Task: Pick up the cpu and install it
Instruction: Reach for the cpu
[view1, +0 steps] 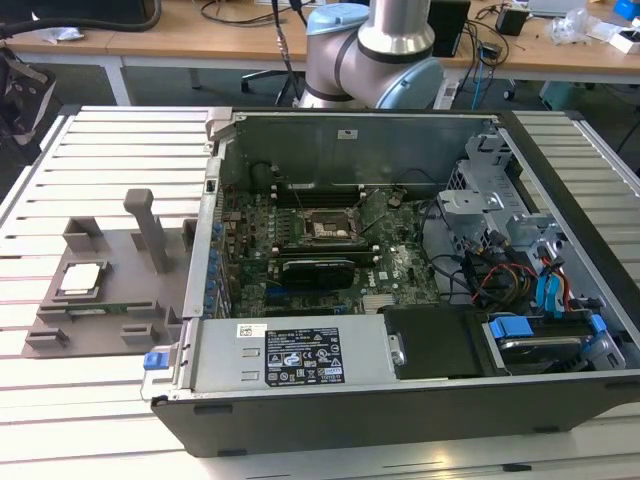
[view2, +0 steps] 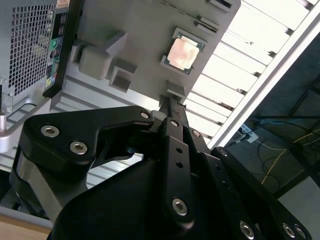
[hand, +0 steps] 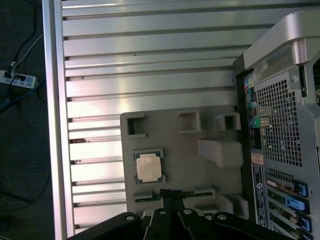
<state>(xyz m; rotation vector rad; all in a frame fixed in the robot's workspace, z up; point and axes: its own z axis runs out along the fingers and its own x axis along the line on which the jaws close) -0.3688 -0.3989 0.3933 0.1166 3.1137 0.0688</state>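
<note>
On the slatted desk (view1: 100, 140), the grey fixture tray (view1: 125, 300) lay against the side of the open computer case (view1: 400, 425), toward the desk's edge on the exterior view's left. The cpu (view1: 82, 279) sat flat in a square recess of the tray, metal top up. In the first wrist view the tool (hand: 172, 192) hung over the tray's edge near the cpu, clear of it, its fingers drawn together on nothing. Farther in, the silvery socket frame (view1: 325, 228) lay on the motherboard. The arm (view1: 395, 40) rose beyond the case.
</note>
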